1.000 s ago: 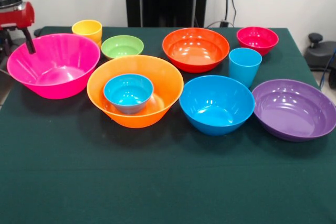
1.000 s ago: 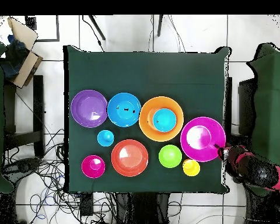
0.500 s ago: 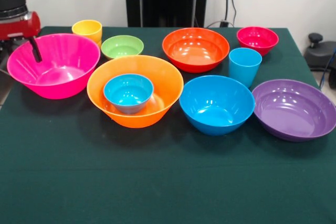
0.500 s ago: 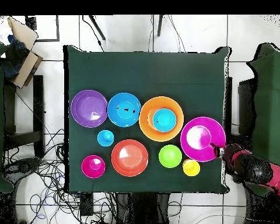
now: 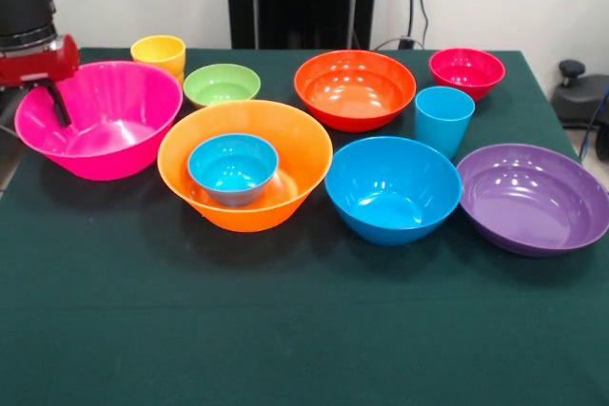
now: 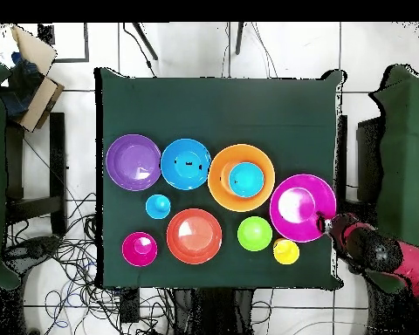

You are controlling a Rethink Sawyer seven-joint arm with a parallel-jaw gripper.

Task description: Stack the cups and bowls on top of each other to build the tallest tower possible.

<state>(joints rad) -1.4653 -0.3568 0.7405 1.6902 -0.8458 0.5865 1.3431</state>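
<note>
My gripper [image 5: 59,105] [image 6: 323,218] hangs at the outer rim of the large pink bowl [image 5: 109,121] [image 6: 298,208], reaching down just inside it. The large orange bowl [image 5: 285,154] [image 6: 220,179] holds the small teal bowl [image 5: 232,168] [image 6: 246,179]. Standing apart on the green cloth are the yellow cup [image 5: 158,52] [image 6: 285,251], green bowl [image 5: 221,84] [image 6: 255,233], red-orange bowl [image 5: 354,89] [image 6: 194,235], magenta bowl [image 5: 466,71] [image 6: 140,249], blue cup [image 5: 442,119] [image 6: 158,207], blue bowl [image 5: 393,187] [image 6: 186,164] and purple bowl [image 5: 533,197] [image 6: 133,162].
The pink bowl sits close to the table's side edge [image 6: 339,201], where the arm [image 6: 379,257] comes in. A cardboard box [image 6: 31,74] and cables [image 6: 69,262] lie on the floor off the other side. Bare cloth [image 5: 304,330] fills the front half of the table.
The gripper has come down and in over the pink bowl's rim, and now sits lower inside it. The bowls and cups stay where they were.
</note>
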